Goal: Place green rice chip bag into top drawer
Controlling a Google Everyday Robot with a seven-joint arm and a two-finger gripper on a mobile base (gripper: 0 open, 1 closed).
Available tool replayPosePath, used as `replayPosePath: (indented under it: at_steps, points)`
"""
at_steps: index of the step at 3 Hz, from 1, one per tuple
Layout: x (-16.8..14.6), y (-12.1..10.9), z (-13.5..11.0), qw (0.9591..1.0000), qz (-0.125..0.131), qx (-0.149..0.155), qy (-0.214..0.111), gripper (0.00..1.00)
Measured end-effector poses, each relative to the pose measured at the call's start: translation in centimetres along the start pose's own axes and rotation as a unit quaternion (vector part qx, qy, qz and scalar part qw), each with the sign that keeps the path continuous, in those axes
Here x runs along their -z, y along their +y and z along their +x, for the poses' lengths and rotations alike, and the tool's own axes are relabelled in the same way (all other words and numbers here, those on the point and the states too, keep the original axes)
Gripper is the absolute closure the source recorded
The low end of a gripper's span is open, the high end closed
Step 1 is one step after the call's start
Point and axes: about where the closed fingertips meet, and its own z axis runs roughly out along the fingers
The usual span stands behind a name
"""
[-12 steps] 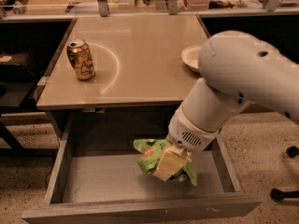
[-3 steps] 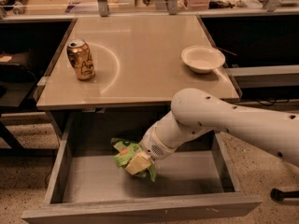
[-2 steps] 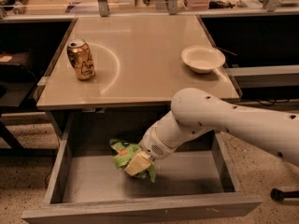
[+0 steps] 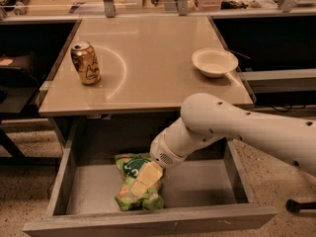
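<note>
The green rice chip bag (image 4: 129, 194) lies on the floor of the open top drawer (image 4: 197, 184), left of its middle and close to the front wall. My gripper (image 4: 142, 180) reaches down into the drawer from the right and sits on top of the bag, open. Its cream fingers (image 4: 149, 172) cover the bag's middle. The white arm (image 4: 237, 127) crosses in front of the table's edge and hides the drawer's back right part.
A gold drink can (image 4: 86, 62) stands on the table top at the left. A white bowl (image 4: 214, 61) sits at the table's right. The beige table top (image 4: 148, 48) overhangs the back of the drawer. The drawer's front wall (image 4: 148, 221) is low.
The gripper and the bag have moved slightly down and left in the drawer. The bag now lies flatter on the drawer floor.
</note>
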Motion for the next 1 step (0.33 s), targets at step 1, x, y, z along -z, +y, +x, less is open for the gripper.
replayPosePath:
  at_steps: [1]
  points:
    - [0.0,0.0,0.0,1.0,0.0,0.0,0.0,0.0]
